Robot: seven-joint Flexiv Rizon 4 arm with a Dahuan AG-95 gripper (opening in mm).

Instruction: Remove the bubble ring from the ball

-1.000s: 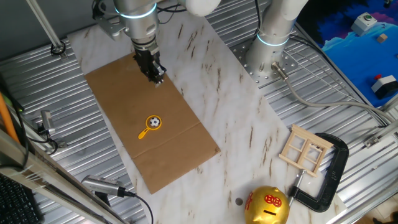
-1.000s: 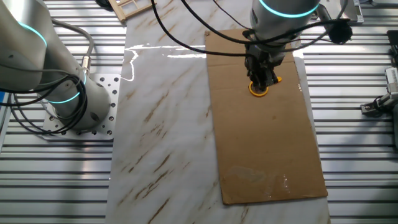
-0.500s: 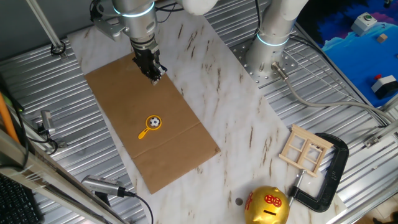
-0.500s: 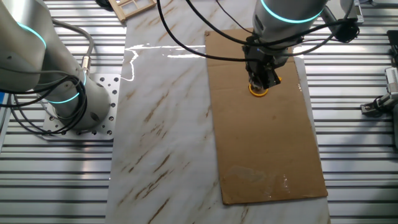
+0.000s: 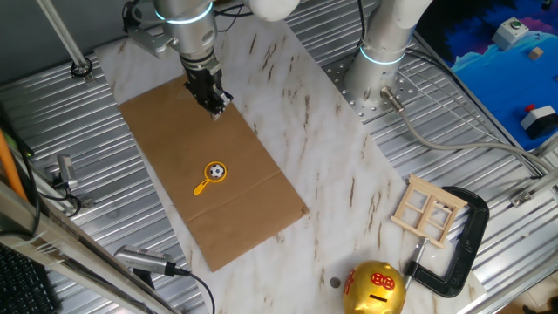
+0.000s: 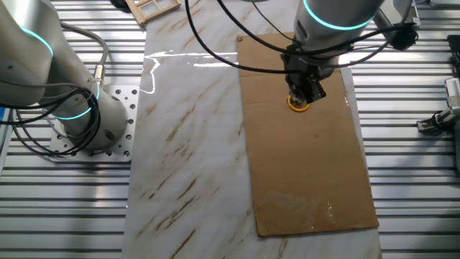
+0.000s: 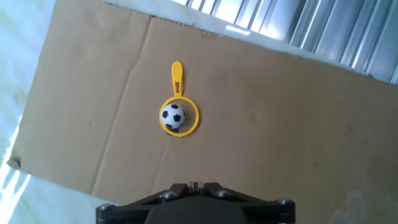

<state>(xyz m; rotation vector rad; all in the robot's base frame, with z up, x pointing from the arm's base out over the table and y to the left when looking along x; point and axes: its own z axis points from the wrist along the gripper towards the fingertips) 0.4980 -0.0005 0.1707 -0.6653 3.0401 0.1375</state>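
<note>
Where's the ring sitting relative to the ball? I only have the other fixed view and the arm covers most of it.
Observer: In the hand view the bubble ring lies flat on the cardboard sheet with the ball inside its hoop.
Operator: Gripper on it yet?
Observer: No. In one fixed view the gripper is well apart from the ring, near the sheet's far end.
Operator: Which way does the handle point?
Observer: In that fixed view, away from the gripper, toward the sheet's near-left edge.
</note>
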